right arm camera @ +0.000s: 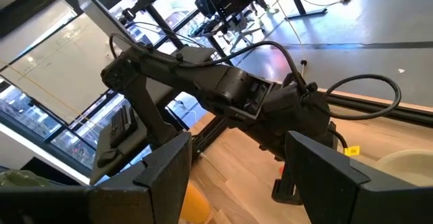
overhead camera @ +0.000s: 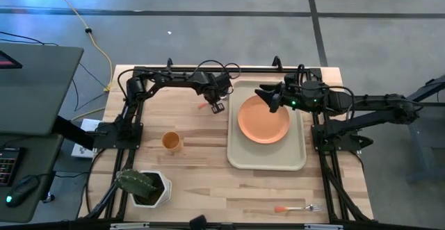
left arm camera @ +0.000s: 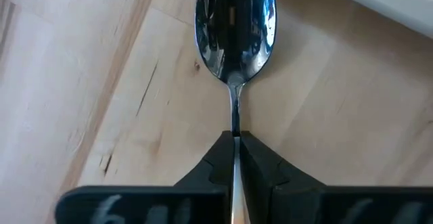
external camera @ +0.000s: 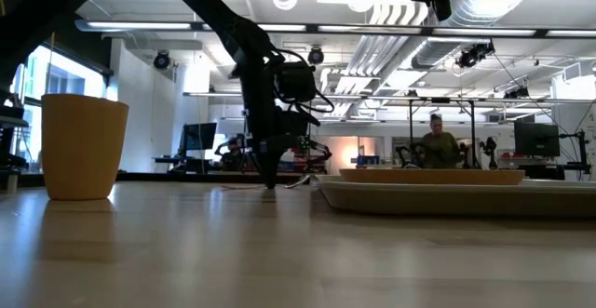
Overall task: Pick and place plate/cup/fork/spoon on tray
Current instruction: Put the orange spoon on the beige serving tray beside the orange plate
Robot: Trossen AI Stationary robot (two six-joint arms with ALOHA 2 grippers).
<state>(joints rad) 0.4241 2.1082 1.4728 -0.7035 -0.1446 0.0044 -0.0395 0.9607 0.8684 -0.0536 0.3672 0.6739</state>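
Observation:
The spoon (left arm camera: 235, 28), with a silver bowl and an orange-red handle (overhead camera: 204, 106), is at the table's far middle, just left of the tray (overhead camera: 268, 162). My left gripper (overhead camera: 217, 105) is down at the table there, shut on the spoon; it also shows in the low view (external camera: 270, 180). The orange plate (overhead camera: 263, 120) lies in the tray. My right gripper (overhead camera: 270, 98) hovers open and empty above the plate's far edge. The cup (overhead camera: 171, 141) stands on the table to the left. The fork (overhead camera: 297, 208) lies near the front edge. My left gripper pinches the spoon's thin metal neck (left arm camera: 235, 126), just behind the bowl, between its two fingers. The fingers come from above and lie across the spoon. The bowl sticks out ahead of the fingertips, low over the wood; whether it rests on the table I cannot tell.
A white square pot with a green cactus (overhead camera: 142, 187) stands at the front left. A desk with a laptop (overhead camera: 31, 84) is beyond the table's left edge. A person (external camera: 438, 145) sits far off in the room. Bare wood lies between the cup and the tray.

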